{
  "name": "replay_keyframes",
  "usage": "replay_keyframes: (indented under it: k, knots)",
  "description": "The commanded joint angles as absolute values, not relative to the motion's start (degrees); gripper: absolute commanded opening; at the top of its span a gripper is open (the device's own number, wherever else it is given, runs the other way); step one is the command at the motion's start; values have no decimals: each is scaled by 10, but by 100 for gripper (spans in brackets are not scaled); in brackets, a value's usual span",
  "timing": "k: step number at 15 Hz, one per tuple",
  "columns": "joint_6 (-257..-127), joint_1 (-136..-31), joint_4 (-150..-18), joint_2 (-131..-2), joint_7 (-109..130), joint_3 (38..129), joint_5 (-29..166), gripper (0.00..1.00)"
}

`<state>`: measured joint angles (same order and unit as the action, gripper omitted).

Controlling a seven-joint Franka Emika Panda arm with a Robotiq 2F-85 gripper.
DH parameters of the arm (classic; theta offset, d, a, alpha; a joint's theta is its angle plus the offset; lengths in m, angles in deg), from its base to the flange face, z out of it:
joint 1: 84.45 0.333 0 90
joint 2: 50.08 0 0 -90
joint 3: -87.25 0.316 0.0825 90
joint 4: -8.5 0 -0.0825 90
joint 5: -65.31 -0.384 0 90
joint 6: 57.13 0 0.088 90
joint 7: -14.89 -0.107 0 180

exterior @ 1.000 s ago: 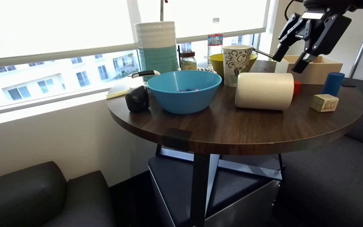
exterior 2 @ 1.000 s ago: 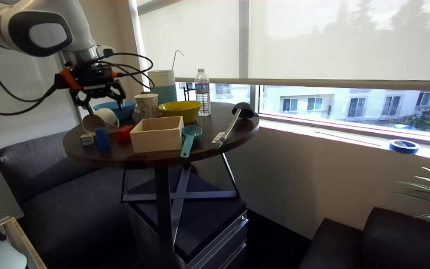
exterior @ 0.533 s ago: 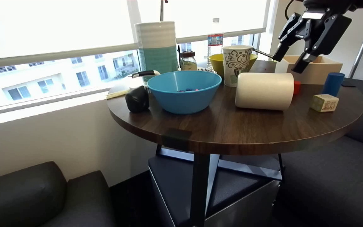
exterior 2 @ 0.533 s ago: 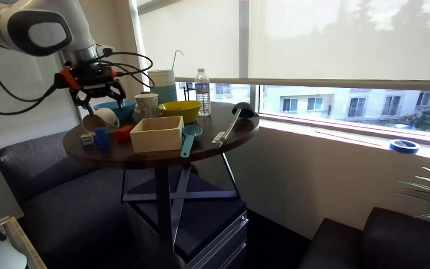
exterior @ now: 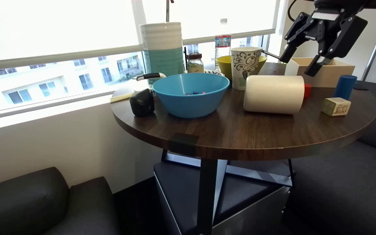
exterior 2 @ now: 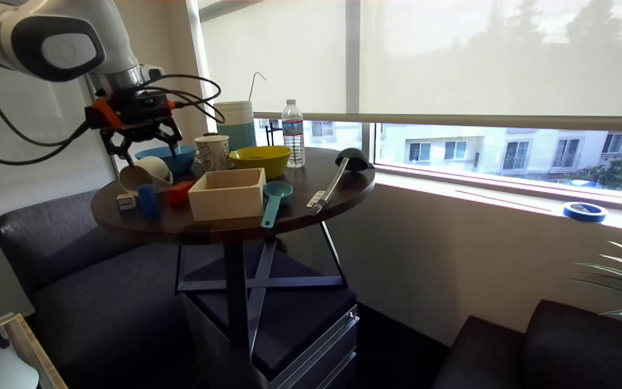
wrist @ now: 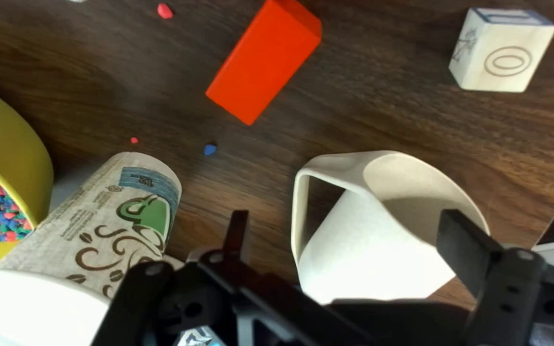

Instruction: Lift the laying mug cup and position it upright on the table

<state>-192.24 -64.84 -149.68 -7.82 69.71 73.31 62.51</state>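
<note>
The cream-white mug cup lies on its side on the round dark brown table (exterior: 240, 133). It shows in both exterior views (exterior: 273, 94) (exterior 2: 155, 168) and in the wrist view (wrist: 363, 254). In the wrist view its open mouth faces up and right, and its handle is on the left. My gripper (exterior: 299, 64) is open and empty just above the mouth end of the mug; it also shows in an exterior view (exterior 2: 153, 158). In the wrist view the gripper's fingers (wrist: 344, 218) stand apart on either side of the mug, the right fingertip overlapping its rim.
Near the mug stand a blue bowl (exterior: 191, 98), a patterned paper cup (exterior: 245, 70), a red block (wrist: 267, 60), a blue cylinder (exterior: 345, 87) and a letter cube (exterior: 336, 106). A wooden box (exterior 2: 227, 200), yellow bowl (exterior 2: 262, 162) and water bottle (exterior 2: 292, 135) stand farther off.
In the last half second my gripper has turned slightly and its fingertips have stayed just as far apart. The mug and the other objects have not moved.
</note>
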Motion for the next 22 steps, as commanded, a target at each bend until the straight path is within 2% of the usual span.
replay_keyframes:
  k: [1, 8, 18, 19, 21, 22]
  knots:
    - [-1922, -634, -1496, -86, 751, 726, 588, 100]
    - [-1899, -644, -1496, -100, 799, 730, 572, 100]
    - [-1944, -634, -1496, -127, 857, 727, 518, 100]
    - [-1949, -633, -1496, -127, 861, 726, 508, 77]
    - [-1955, -633, -1496, -129, 871, 725, 493, 68]
    - [-1958, -634, -1496, -129, 876, 725, 486, 59]
